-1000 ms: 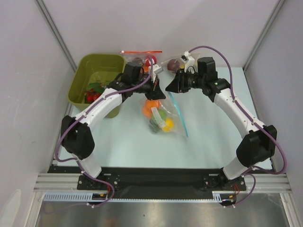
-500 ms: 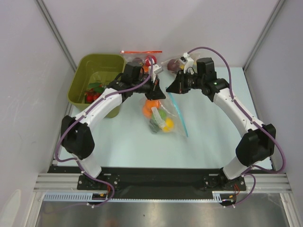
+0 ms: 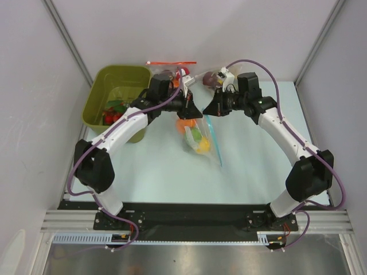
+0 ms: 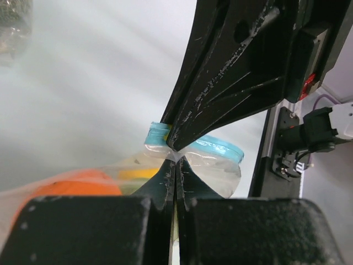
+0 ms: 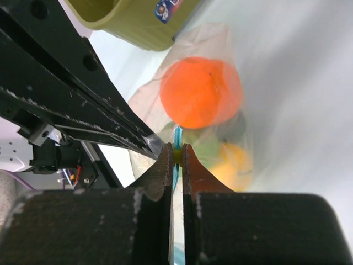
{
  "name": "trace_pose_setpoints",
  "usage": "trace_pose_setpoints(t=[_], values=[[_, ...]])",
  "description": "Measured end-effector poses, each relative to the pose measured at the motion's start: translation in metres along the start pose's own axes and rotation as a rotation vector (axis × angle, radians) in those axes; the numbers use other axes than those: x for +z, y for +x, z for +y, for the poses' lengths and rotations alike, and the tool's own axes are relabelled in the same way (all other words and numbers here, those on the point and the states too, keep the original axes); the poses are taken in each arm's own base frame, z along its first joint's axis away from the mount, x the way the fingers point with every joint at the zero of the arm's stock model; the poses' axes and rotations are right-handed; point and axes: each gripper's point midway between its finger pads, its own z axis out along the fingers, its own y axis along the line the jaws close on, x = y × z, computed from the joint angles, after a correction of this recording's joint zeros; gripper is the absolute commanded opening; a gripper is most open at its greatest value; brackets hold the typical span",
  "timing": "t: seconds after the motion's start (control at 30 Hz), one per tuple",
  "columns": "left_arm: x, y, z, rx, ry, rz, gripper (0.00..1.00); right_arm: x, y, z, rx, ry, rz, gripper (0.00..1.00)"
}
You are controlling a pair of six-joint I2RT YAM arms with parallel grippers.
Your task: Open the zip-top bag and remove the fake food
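Right claw (image 5: 176,150) now pinched onto zip-top bag (image 3: 204,143), bag lifted, left claw (image 4: 175,161) clamping its rim

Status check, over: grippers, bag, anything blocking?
Left gripper and right gripper both shut on the mouth of the clear crinkly zip-top bag, light-blue strip, tips nearly touching. Glossy plastic fruits inside, none out. Clear bag with red-orange zip behind, not in the way.

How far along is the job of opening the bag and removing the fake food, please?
Done: the left tool and right tool each pinch the bag at its blue strip. In hand: pulling the mouth apart; it does not look open yet. Left: the orange fruit and yellow fruit sit inside; nothing is out.
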Motion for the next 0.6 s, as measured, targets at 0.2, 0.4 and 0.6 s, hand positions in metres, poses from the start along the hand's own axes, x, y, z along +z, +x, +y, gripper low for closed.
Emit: trace_pose_setpoints(t=[0.2, 0.4, 0.6], values=[[-0.002, 0.000, 0.002, -0.042, 0.014, -0.014, 0.00, -0.001, 0.012, -0.008, 0.008, 0.031, 0.016, 0.00], [-0.002, -0.001, 0.004, -0.041, 0.003, -0.016, 0.00, -0.007, 0.013, -0.006, 0.004, 0.044, 0.006, 0.00], [-0.003, 0.000, 0.007, -0.016, -0.006, -0.015, 0.45, -0.013, 0.012, -0.002, 0.005, 0.039, 0.002, 0.00]])
